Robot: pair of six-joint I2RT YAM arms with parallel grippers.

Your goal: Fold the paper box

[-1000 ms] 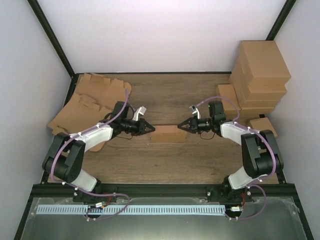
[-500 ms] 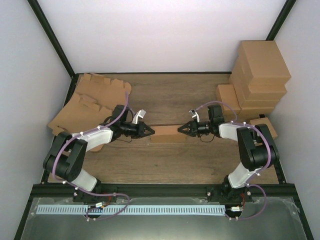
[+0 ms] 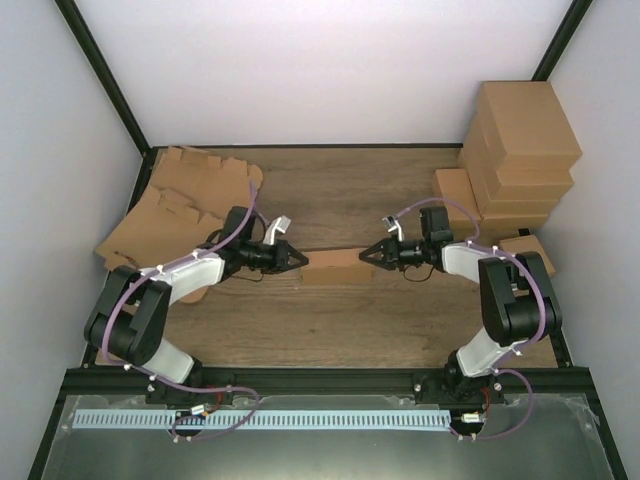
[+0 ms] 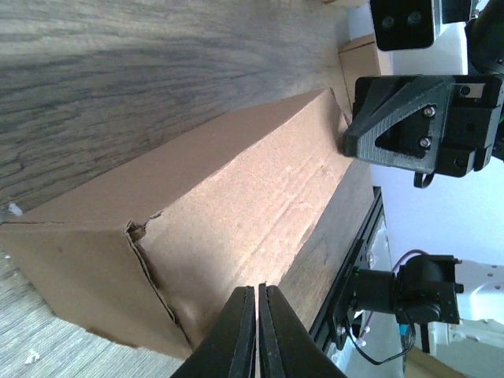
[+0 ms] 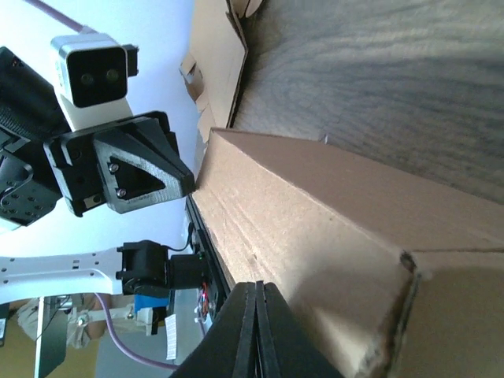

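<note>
Paper box lies closed up on the tabletop; left hand at its left end, right hand at its right end, both fingers together, gripping nothing, likely pressing the ends to square it

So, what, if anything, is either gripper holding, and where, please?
Nothing is gripped: the left gripper and right gripper are shut empty, tips at opposite ends of the small brown cardboard box.

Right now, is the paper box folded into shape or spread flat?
Folded. The paper box is a closed rectangular block; both wrist views show long panels meeting a shut end at creased corners.
</note>
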